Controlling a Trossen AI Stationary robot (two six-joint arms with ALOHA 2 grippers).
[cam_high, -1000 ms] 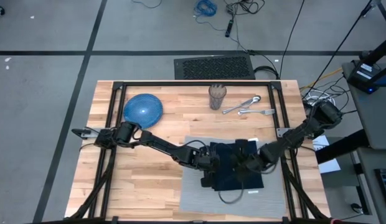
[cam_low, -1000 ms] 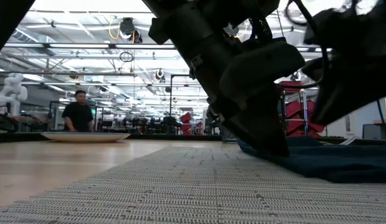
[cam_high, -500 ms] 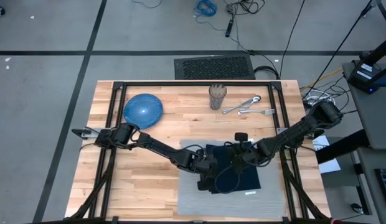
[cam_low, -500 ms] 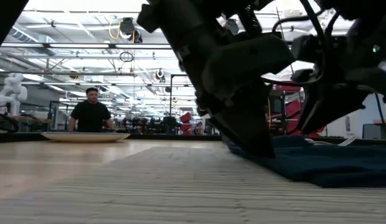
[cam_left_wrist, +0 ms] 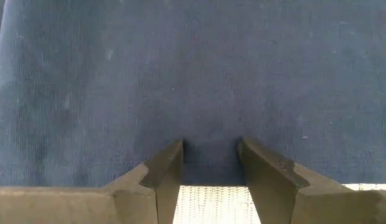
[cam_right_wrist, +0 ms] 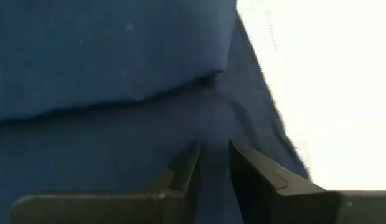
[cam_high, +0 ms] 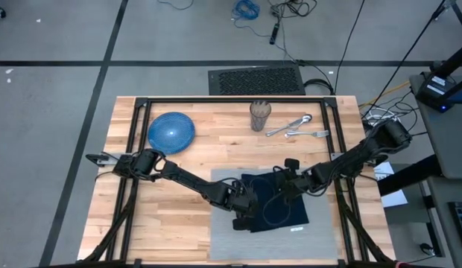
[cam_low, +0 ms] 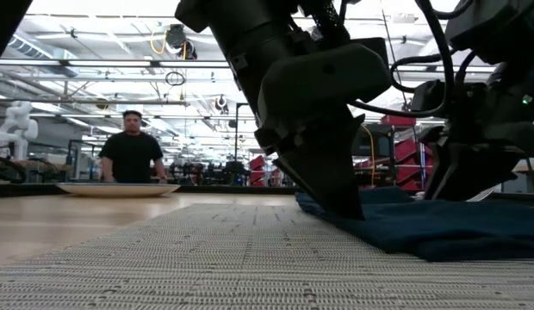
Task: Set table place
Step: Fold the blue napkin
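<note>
On the near-right part of the worktop (cam_high: pixel 179 216) lies the grey placemat (cam_high: pixel 223 234), carrying the navy napkin (cam_high: pixel 287 208). Left gripper (cam_left_wrist: pixel 210 163) presses at the napkin's left edge, fingers (cam_left_wrist: pixel 165 171) moderately parted with cloth lying between them; a firm pinch cannot be confirmed. Right gripper (cam_right_wrist: pixel 213 163) works the far-right corner, fingers (cam_right_wrist: pixel 187 165) nearly together over a fold, probably to flatten or reposition it. Plate (cam_high: pixel 171 131), glass (cam_high: pixel 260 115) and cutlery (cam_high: pixel 298 126) wait along the far edge.
</note>
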